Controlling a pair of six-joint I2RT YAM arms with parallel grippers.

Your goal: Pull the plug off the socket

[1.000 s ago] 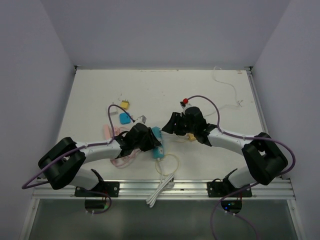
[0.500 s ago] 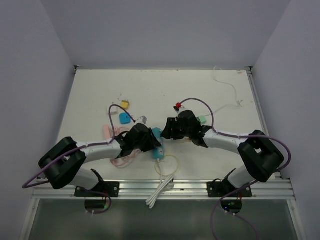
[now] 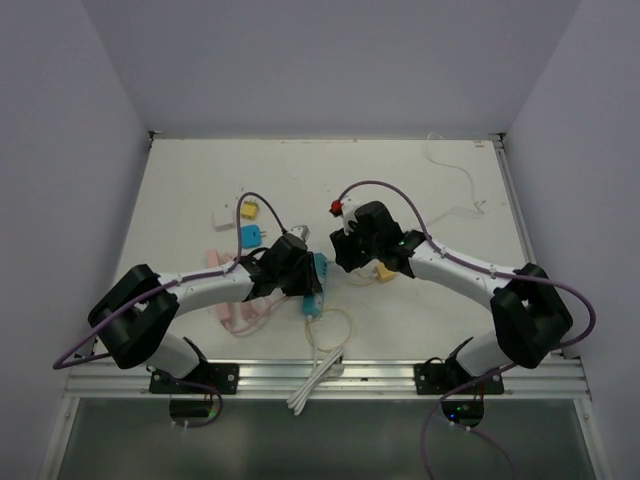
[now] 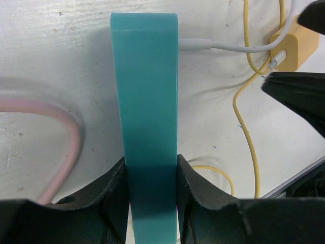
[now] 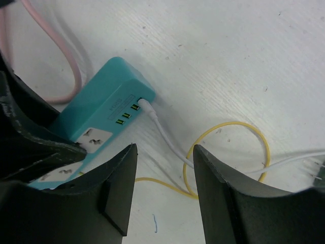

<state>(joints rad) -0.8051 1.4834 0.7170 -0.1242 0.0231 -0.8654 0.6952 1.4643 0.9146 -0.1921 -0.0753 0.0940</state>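
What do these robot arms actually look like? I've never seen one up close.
Both the left arm and right arm have slim white links with bulky black joints. A purple cable loops along each. The left claw and right claw each have two thick matte-black fingers.

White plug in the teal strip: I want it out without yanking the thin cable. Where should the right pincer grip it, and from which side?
Probably the short stiff body of the white plug where it enters the end of the teal strip, not the cable. Come from above, the open right pincer straddling its sides, and pull along its axis; the left pincer clamps the strip.
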